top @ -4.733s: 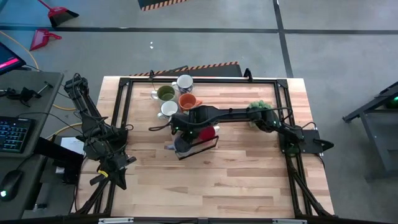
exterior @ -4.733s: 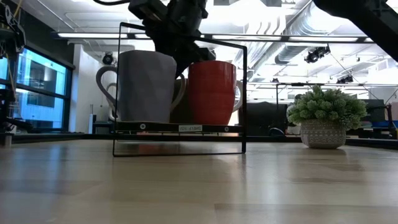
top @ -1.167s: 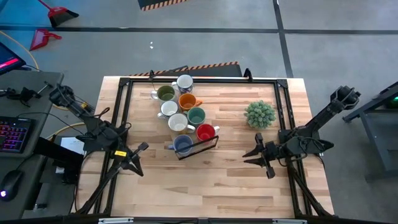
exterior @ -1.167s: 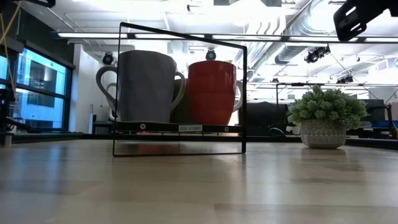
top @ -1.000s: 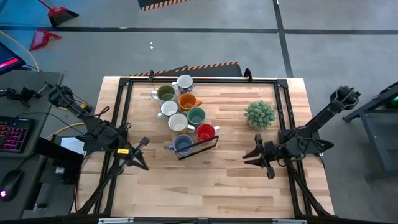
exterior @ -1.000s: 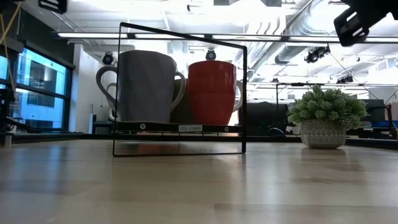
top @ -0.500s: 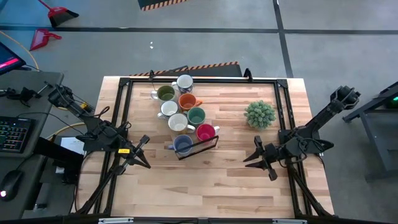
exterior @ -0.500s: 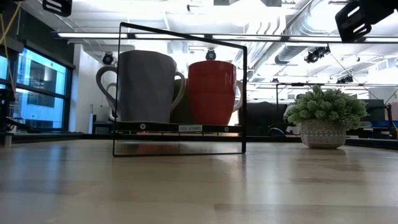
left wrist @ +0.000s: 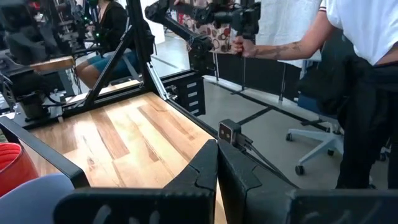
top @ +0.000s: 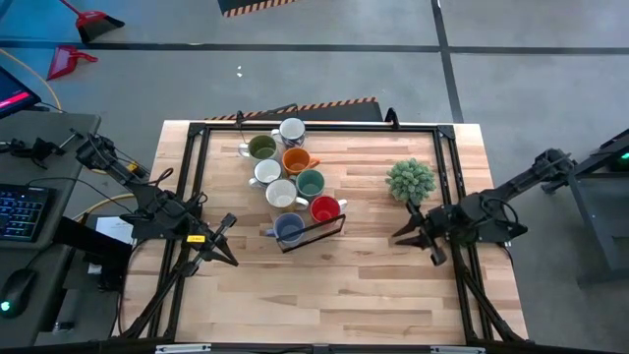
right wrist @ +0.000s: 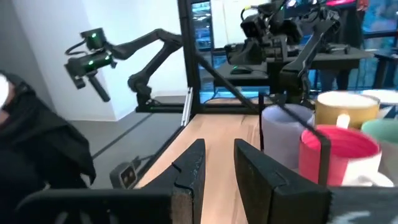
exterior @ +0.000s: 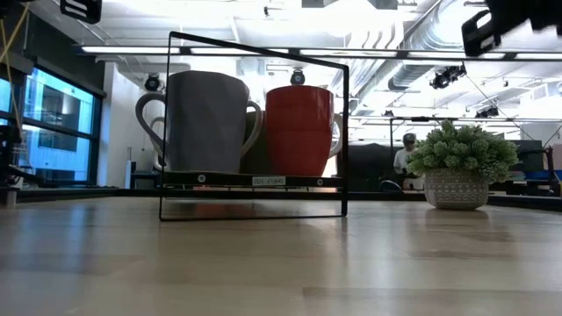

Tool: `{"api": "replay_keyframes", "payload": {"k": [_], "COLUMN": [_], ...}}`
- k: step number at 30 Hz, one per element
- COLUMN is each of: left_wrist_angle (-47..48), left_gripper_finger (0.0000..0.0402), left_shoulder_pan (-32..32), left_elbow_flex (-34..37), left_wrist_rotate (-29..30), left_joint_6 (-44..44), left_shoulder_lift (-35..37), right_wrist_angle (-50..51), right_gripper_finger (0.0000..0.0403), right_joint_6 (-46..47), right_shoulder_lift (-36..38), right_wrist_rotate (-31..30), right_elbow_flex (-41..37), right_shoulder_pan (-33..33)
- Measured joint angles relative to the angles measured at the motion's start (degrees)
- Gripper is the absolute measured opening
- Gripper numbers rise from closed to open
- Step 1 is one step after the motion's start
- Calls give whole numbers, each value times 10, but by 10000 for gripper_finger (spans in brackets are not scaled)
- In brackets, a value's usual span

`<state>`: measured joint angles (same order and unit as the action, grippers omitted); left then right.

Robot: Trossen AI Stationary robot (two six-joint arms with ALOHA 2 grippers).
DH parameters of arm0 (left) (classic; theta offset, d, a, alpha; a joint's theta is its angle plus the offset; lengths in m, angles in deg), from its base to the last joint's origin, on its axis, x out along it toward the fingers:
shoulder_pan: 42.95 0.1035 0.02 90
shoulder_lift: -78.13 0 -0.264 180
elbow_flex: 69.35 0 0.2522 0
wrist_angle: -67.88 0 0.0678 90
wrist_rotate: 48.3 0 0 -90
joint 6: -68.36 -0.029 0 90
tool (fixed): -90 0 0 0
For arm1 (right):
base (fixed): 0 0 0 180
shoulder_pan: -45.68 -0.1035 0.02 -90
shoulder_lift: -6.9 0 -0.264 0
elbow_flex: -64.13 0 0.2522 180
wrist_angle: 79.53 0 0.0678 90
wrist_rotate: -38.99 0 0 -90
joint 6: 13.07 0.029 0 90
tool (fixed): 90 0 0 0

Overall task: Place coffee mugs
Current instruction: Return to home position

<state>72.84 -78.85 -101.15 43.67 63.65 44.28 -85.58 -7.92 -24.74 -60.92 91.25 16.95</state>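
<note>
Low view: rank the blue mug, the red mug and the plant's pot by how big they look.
1. Blue mug
2. Red mug, slightly smaller
3. Pot, clearly smallest, though it stands farther from the camera, so its true size is unsure.

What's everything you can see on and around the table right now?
wire rack: one, black, table centre
red mug: one, on the rack
blue mug: one, on the rack
teal mug: one, just behind the red mug
white mugs: three, white or cream, in the cluster behind the rack
olive mug: one, green, cluster's far left
orange mug: one, cluster's middle
potted plant: one, green, right of the mugs
table: one, light wood
people: at least two, one in a white top, one in a black top, beyond the table
left gripper: shut, over table's left side
right gripper: open, over table's right side
</note>
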Motion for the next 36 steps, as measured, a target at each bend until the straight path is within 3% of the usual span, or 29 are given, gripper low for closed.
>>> {"api": "replay_keyframes", "payload": {"k": [6, 12, 24, 36], "left_wrist_angle": [0, 0, 0, 0], "left_gripper_finger": [0, 0, 0, 0], "left_shoulder_pan": [0, 0, 0, 0], "left_elbow_flex": [0, 0, 0, 0], "left_wrist_rotate": [0, 0, 0, 0], "left_joint_6": [0, 0, 0, 0], "left_shoulder_lift": [0, 0, 0, 0], "right_wrist_angle": [-35, -32, 131, 184], "right_gripper_finger": [69, 69, 69, 69], "right_joint_6": [17, -15, -5, 65], "right_shoulder_lift": [95, 159, 316, 290], "right_wrist_rotate": [53, 66, 72, 65], "right_elbow_flex": [-96, -125, -128, -128], "right_shoulder_pan": [41, 63, 125, 127]}}
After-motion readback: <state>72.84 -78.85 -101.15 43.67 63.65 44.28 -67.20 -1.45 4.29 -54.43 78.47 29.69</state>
